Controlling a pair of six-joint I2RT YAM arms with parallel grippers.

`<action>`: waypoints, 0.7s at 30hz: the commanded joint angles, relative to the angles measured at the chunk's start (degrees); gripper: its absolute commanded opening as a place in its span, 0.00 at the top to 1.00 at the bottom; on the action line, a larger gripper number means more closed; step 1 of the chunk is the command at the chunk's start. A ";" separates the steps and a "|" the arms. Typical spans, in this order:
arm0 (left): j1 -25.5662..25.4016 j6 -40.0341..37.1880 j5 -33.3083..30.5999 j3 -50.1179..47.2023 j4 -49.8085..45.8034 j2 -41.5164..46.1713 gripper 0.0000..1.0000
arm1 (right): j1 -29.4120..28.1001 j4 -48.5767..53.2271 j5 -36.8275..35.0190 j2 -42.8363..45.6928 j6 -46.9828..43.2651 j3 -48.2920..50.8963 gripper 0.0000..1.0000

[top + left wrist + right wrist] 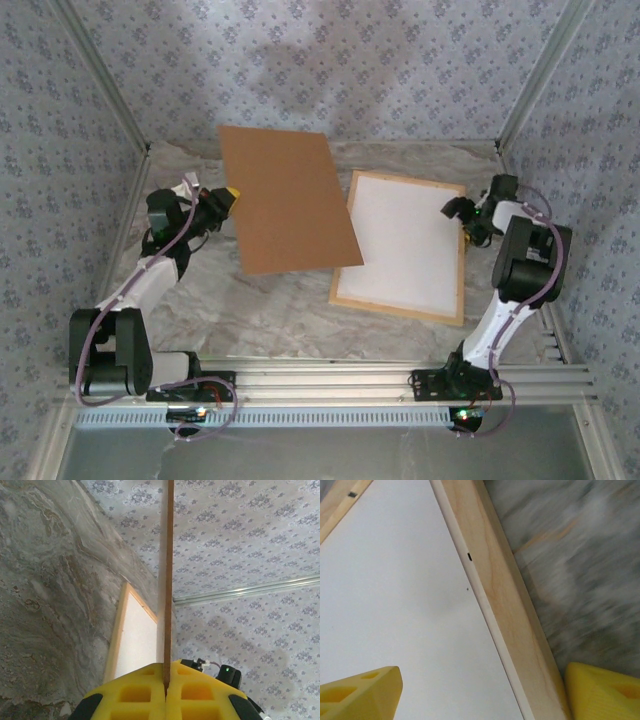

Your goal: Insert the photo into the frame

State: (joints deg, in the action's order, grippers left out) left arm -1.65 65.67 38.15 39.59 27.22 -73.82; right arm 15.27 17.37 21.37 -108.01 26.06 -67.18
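Your right gripper (482, 695) is released, its fingers spread across the right rail of the frame (505, 605): one finger over the white panel (405, 245) inside it, the other over the marble table (270, 310). The frame lies flat, right of centre. Your left gripper (166, 677) is clenched on the edge of the brown-backed photo, which is raised beside the frame's left edge.
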 commanded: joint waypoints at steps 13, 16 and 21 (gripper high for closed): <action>-7.72 -0.40 5.84 3.34 4.89 -1.89 1.00 | -12.64 -3.34 14.00 0.44 5.40 -2.23 0.17; -10.74 0.57 3.36 2.73 7.80 -4.21 1.00 | -10.11 -2.78 10.10 3.87 4.97 -1.64 0.17; -15.80 3.02 -0.50 3.16 14.18 -10.37 1.00 | -7.31 -1.66 7.59 7.37 3.55 0.94 0.17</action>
State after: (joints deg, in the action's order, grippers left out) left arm -15.62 66.19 39.31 39.72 31.73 -82.59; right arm 7.14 14.02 31.00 -103.61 30.61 -67.22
